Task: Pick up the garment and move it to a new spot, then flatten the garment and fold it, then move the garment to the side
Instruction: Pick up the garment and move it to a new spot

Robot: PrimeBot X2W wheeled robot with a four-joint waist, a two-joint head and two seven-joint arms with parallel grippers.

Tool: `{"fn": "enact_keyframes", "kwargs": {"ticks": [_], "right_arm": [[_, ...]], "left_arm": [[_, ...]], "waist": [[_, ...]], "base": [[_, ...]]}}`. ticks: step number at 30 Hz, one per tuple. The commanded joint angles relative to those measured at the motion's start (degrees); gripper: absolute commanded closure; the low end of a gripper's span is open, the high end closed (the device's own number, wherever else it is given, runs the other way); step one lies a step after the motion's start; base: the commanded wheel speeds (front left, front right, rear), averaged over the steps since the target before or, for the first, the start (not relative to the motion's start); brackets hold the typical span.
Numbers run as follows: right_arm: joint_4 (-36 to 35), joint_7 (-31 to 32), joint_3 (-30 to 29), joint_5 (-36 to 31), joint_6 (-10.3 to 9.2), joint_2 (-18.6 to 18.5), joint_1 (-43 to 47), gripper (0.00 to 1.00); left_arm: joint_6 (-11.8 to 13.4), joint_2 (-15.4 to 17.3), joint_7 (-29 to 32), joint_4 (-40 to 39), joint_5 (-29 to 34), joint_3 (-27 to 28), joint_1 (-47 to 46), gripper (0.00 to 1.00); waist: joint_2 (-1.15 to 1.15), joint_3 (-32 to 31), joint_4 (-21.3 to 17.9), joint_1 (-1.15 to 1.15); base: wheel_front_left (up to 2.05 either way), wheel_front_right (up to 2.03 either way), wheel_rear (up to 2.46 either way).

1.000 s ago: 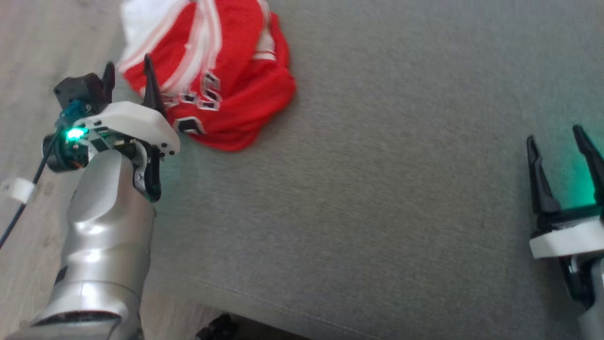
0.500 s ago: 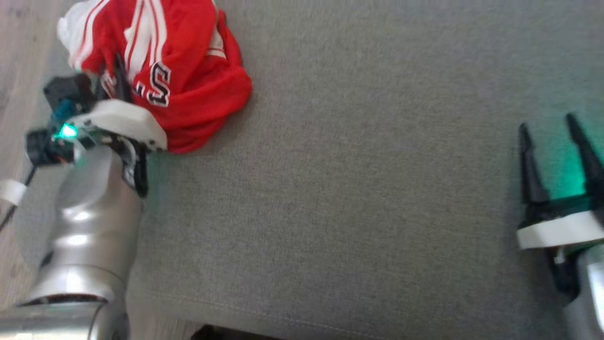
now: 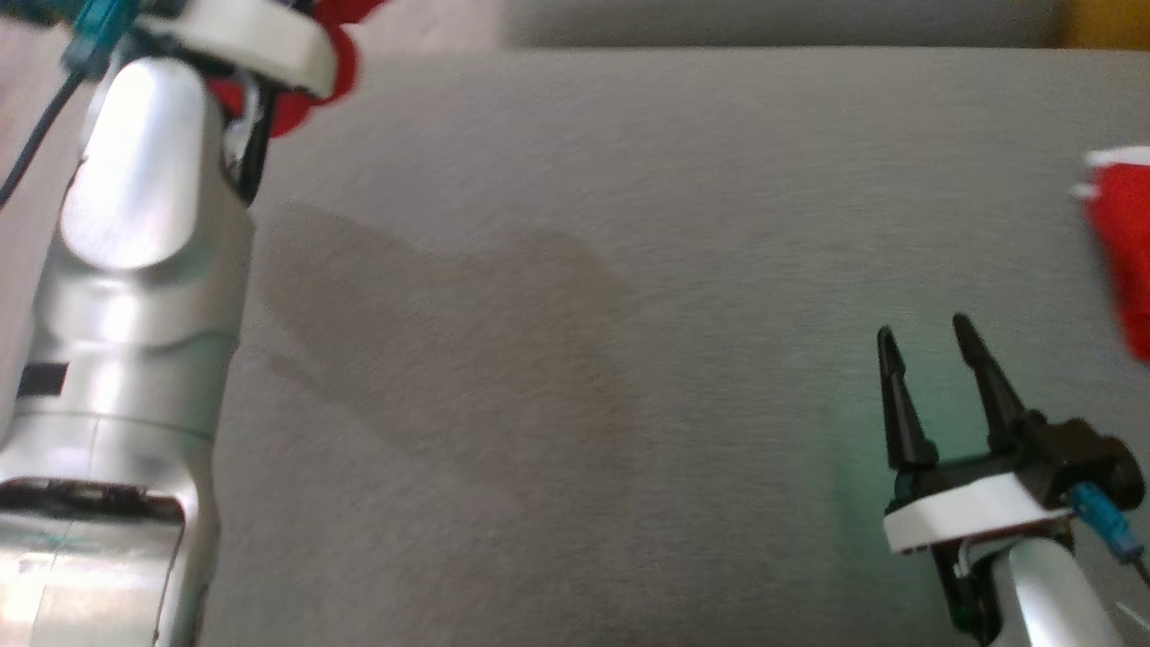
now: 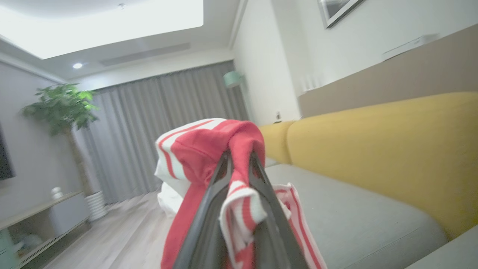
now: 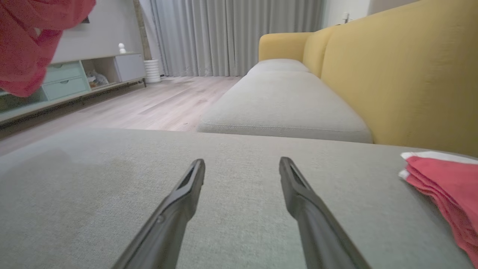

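Left arm: the silver forearm point(image 3: 135, 225) runs up the left edge of the head view, with its white wrist housing at the top.
Left fingers point(image 4: 211, 198): clenched on a fold of cloth, the tips nearly together with fabric pinched between them.
Garment point(image 4: 194, 149): red with white stripes, bunched over the tips of the left fingers and draping down on both sides of them, lifted clear of the seat. In the head view a red scrap point(image 3: 292, 112) shows just behind the left wrist. In the right wrist view it hangs high and far to the left of the right fingers point(image 5: 26, 48).
Sofa seat point(image 3: 584, 270): grey fabric below both pairs of fingers, with a soft shadow on it between them.
Right fingers point(image 3: 898, 404): released and spread apart, nothing between them, pointing along the seat.
Folded red cloth point(image 3: 1119, 243): white-edged, lying flat on the seat to the right of the right fingers, apart from them.
Backrest point(image 5: 392, 74): yellow, beyond the right fingers and to their right.
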Motion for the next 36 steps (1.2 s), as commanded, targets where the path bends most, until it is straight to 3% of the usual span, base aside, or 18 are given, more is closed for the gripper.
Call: {"fn": "enact_keyframes", "kwargs": {"ticks": [1, 7, 11, 17, 21, 22, 24, 30, 36], "right_arm": [[-1.5, -0.1, 1.3, 0.4, -0.04, 0.3, 0.2, 0.00], [-2.2, -0.1, 1.5, 1.0, -0.04, 1.7, 1.1, 0.00], [-2.7, -0.1, 2.1, 1.4, -0.04, 2.2, 0.5, 0.00], [-2.9, -0.1, 4.4, 2.0, -0.04, 2.9, -1.1, 0.00], [-2.2, -0.1, 6.6, 2.6, -0.04, 3.1, -2.3, 0.00], [-2.0, -0.1, 7.1, 2.7, -0.04, 3.1, -2.5, 0.00], [-1.6, -0.1, 7.3, 2.7, -0.04, 3.1, -2.4, 0.00], [-0.7, -0.1, 5.6, 2.1, -0.04, 3.2, -0.6, 0.00], [0.3, -0.1, 3.4, 0.9, -0.04, 2.8, 3.2, 0.00]], "left_arm": [[-0.4, 1.5, 1.6, -3.1, -1.2, -0.5, -4.4, 1.00], [-0.8, 0.1, 7.2, -4.0, -5.2, -5.9, -4.8, 1.00], [-0.8, -0.7, 8.2, -3.7, -9.1, -9.9, -2.2, 1.00], [-0.8, -1.8, 4.6, 1.3, -14.1, -15.2, 8.0, 1.00], [-0.3, -2.0, -0.8, 7.4, -15.3, -15.3, 15.4, 1.00], [0.2, -2.1, -1.5, 8.4, -15.8, -14.7, 17.1, 0.92], [1.8, -2.6, -2.1, 8.9, -16.4, -13.3, 20.1, 0.00], [6.9, -3.7, -2.2, -8.3, -13.7, -6.2, 33.1, 0.00], [9.5, -4.7, -2.2, -23.4, -10.7, -0.4, 50.3, 0.00]], "waist": [[0.00, -6.9, -9.1, 0.02], [0.00, -6.2, -16.1, 0.02], [0.00, -3.9, -18.5, 0.02], [0.00, 1.5, -20.9, 0.02], [0.00, 4.1, -21.4, 0.02], [0.00, 4.3, -21.3, 0.02], [0.00, 4.3, -20.5, 0.02], [0.00, 0.4, -15.6, 0.02], [0.00, -7.1, -9.9, 0.02]], "base": [[0.00, 0.00, 0.00], [0.00, 0.00, 0.00], [0.00, 0.00, 0.00], [0.00, 0.00, 0.00], [0.00, 0.00, 0.00], [0.00, 0.00, 0.00], [0.00, 0.00, 0.00], [0.00, 0.00, 0.00], [0.00, 0.00, 0.00]]}}
